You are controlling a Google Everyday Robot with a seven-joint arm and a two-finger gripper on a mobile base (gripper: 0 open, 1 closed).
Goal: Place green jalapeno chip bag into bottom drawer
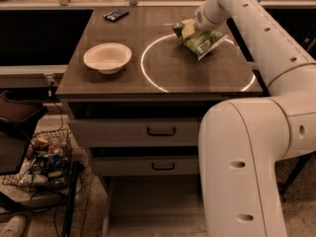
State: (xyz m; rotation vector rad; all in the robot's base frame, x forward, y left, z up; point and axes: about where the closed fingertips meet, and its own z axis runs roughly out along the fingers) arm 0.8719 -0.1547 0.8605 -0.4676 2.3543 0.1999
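Pinching the upper end of the green jalapeno chip bag (203, 42), a crumpled light-green foil pack with a white label patch, the cream two-finger gripper (188, 29) sits at the far right of the dark wooden cabinet top (168, 80), over the thin white ring (146, 78) marked there. Fingers look pressed in on the foil. Bag hangs tilted, its lower end on the wood or just clear of it; cannot tell which.

Bottom drawer (148, 204), the deep grey-brown tray at floor level, stands pulled out beneath the two shut grey upper drawers with black handles (161, 131). The robot's own bulky cream arm link (247, 162) hides the drawer's right part.

Risks, as judged:
- Grip is on a thin fold of slick foil, so the bag may slide out during the long carry down.
- The route passes the cabinet's front edge and the upper drawer fronts, where a swinging bag could snag.
- Letting go too high, or too near the front lip, could put it on the floor instead.

Round white bowl (107, 57) and small dark packet (115, 15) lie well apart to the left, clear of the route.
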